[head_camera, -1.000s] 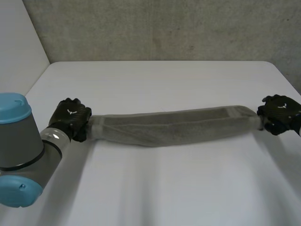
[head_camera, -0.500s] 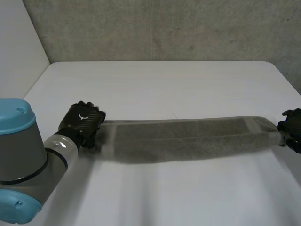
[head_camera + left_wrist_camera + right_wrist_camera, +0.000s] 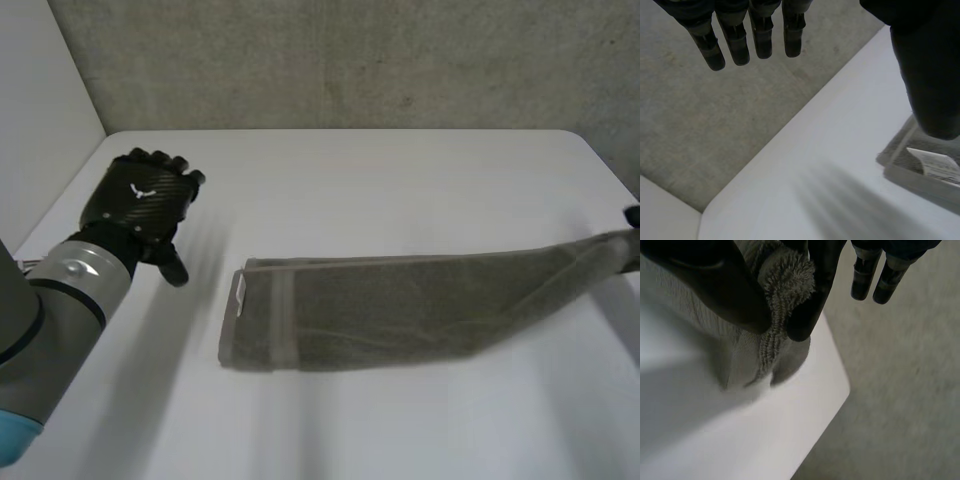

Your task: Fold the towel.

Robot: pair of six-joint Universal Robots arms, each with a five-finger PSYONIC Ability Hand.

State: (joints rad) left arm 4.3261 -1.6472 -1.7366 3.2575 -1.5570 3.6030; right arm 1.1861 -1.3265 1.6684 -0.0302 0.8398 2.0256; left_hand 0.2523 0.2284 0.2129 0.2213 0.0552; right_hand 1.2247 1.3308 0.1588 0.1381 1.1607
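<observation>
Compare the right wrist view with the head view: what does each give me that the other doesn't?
Right wrist view: the right hand pinches the towel by its bunched end between thumb and finger. Head view: the left hand is open, apart from the towel's other end, which lies flat with its white label up. Both: the grey towel on the white table.
</observation>
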